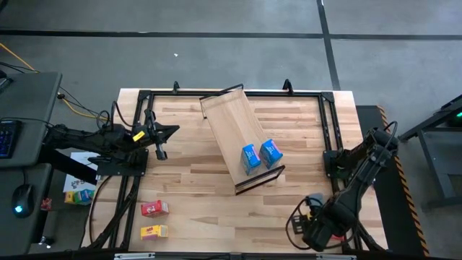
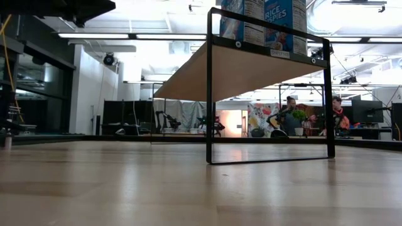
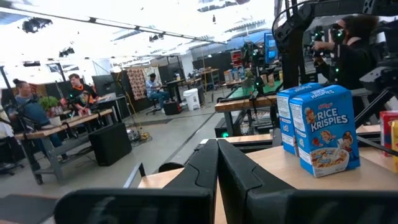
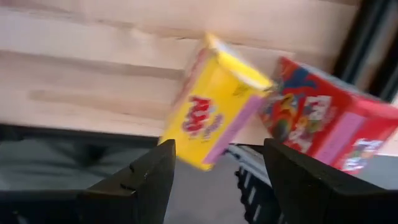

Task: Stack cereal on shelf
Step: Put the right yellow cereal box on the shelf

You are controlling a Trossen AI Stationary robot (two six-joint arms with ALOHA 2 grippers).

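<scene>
Bright ceiling lights glare; right wrist view blurred, boxes smeared.

The desk (image 1: 216, 209) is made of smooth, pale wood strips. The shelf (image 1: 227, 123) is a light wood board in a thin black metal frame. The blue boxes (image 1: 260, 154) are printed card, a bit shiny. Black matt fingers (image 4: 149, 180) are seen.

Two dark jointed arms, black cables, yellow label (image 1: 137, 135).
</scene>
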